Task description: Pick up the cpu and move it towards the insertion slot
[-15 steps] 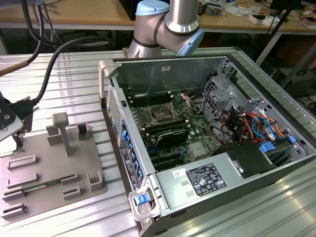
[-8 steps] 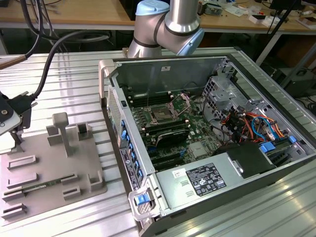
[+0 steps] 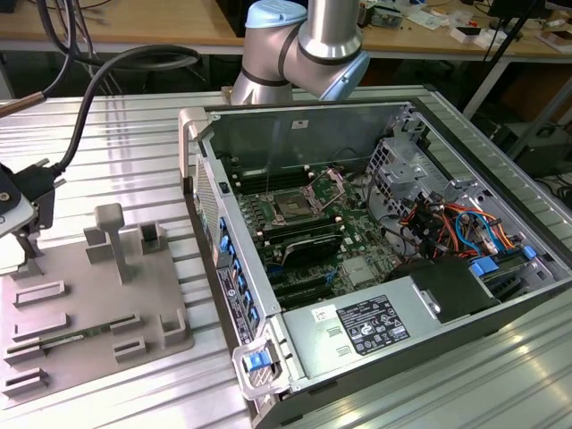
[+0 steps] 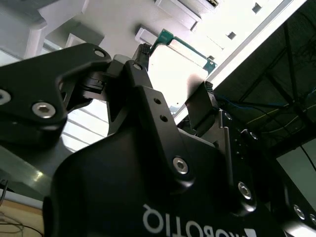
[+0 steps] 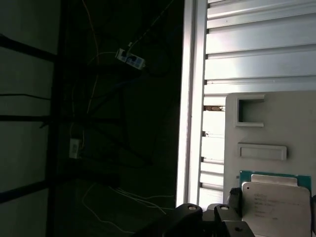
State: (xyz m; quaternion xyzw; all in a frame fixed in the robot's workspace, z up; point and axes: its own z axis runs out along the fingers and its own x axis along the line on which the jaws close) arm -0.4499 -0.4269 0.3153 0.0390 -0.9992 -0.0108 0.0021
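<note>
The cpu (image 4: 180, 59) is a thin, flat square with a silvery metal top and a narrow green rim. Being square, it has no long side. Its metal top, with faint print, faces the camera in the first wrist view.

The tool (image 4: 175, 71) is matte black with bolted links. Its two fingers (image 4: 142, 53) are drawn in against opposite edges of the cpu, so the chip sits squarely between the tips, held by its sides.

Behind the cpu is the tray (image 5: 266, 123), smooth grey plastic with raised rectangular blocks and U-shaped walls. The chip is clear of it. The tray lies on the desk (image 3: 125, 134), ribbed pale aluminium, at the exterior view's left.

The slot (image 3: 293, 206) is a square socket with a dark centre in a silver frame. It sits on the green board inside the open metal case (image 3: 500, 295), well apart from the tray and towards the exterior view's right.
</note>
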